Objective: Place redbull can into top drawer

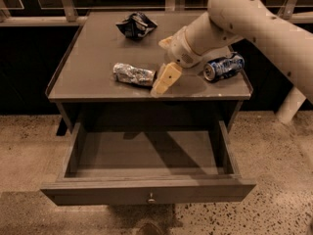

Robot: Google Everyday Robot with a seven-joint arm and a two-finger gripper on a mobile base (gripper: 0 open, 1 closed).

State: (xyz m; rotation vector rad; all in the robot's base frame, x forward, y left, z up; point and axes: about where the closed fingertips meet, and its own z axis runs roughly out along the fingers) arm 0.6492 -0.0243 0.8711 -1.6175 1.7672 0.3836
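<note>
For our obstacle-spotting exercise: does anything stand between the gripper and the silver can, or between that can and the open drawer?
Nothing visible does. The gripper hangs close beside the redbull can, with no object between them. The top drawer stands open below the table's front edge; the blue can and the bag lie off that path.

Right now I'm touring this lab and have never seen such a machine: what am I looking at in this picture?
That cream tube is a robot's single arm, ending in a pincer low over the grey table. One camera looks down from the front. On the table lie a crushed silver redbull can right beside the pincer, a blue can on its side and a dark crumpled bag. Below, the top drawer stands pulled open, with nothing in it. The pincer holds nothing that I can see.
</note>
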